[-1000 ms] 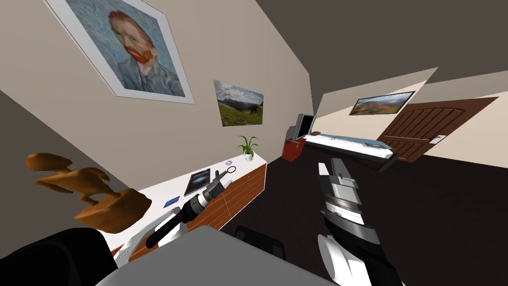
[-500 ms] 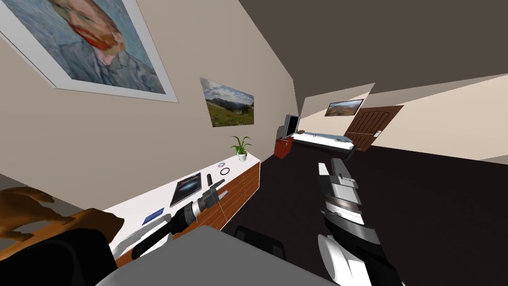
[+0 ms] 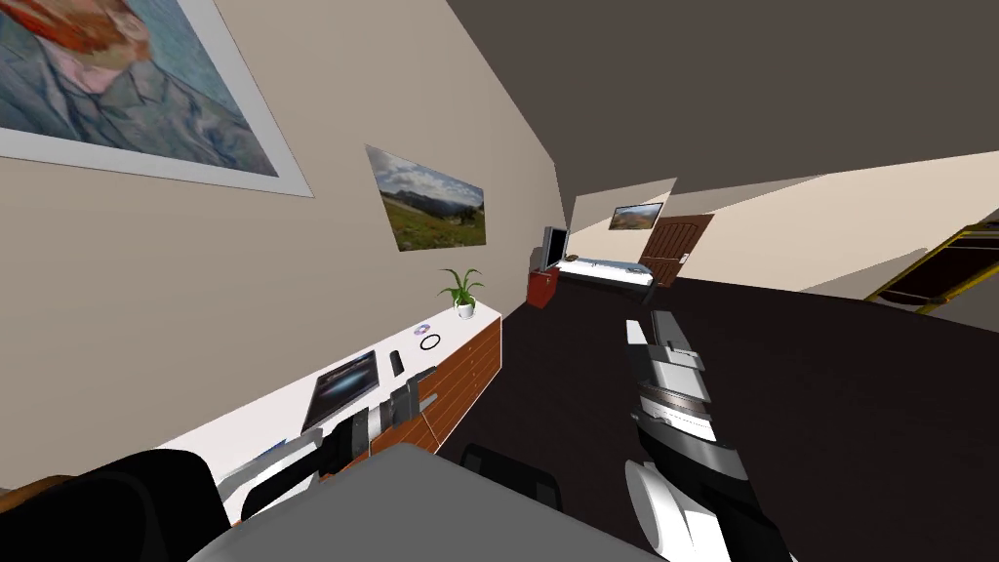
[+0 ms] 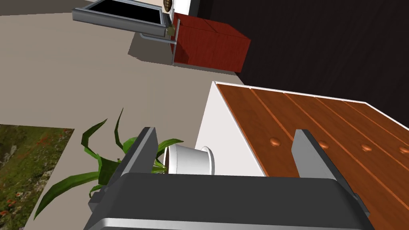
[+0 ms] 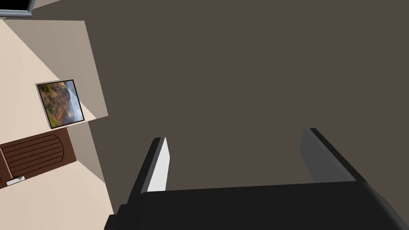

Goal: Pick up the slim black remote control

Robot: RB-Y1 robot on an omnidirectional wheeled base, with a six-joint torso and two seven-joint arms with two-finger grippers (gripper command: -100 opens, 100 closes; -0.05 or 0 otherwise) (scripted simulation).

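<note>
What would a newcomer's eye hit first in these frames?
The big portrait painting dominates the wall at the upper left of the head view, above a long white-topped cabinet with wood drawer fronts. On the cabinet's top lie the slim black remote and, at the far end, a potted plant. The left gripper hovers open just short of the remote, and the right gripper, also open, is raised mid-room.

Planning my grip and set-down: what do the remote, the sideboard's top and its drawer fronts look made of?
Remote: plain matte black, likely plastic; too small to tell more.
Sideboard top: smooth flat white, no grain, perhaps painted or laminate.
Drawer fronts: reddish-brown wood with visible grain, a slight sheen, and round knobs of the same colour.
</note>
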